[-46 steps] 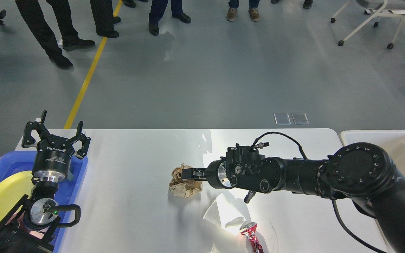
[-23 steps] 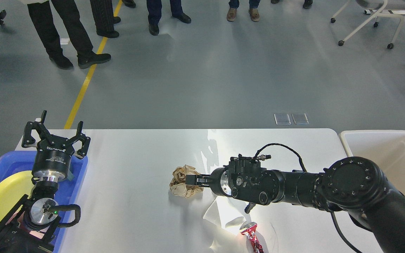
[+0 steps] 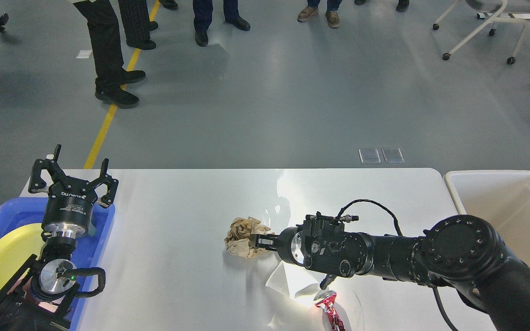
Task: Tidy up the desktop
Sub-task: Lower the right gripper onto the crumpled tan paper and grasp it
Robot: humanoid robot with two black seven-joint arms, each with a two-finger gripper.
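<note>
— While your right gripper (image 3: 256, 241) reaches across the desktop (image 3: 177, 257), what does it have?

— Its fingers are pinched on the right edge of a crumpled brown paper ball (image 3: 243, 236), near the middle of the desktop. The ball rests on the surface.

— And what lies under your arm?

— A white paper cup (image 3: 288, 281) lies on its side just below the wrist, and a crushed red can (image 3: 330, 311) lies beside it at the near edge.

— Your left gripper (image 3: 72, 177)?

— You have it upright at the far left corner, fingers spread and gripping nothing, over a blue tray (image 3: 104, 220) that holds a yellow plate (image 3: 2, 262).

— Anything to the right?

— A cream bin (image 3: 513, 202) sits just off the right end of the desktop.
</note>
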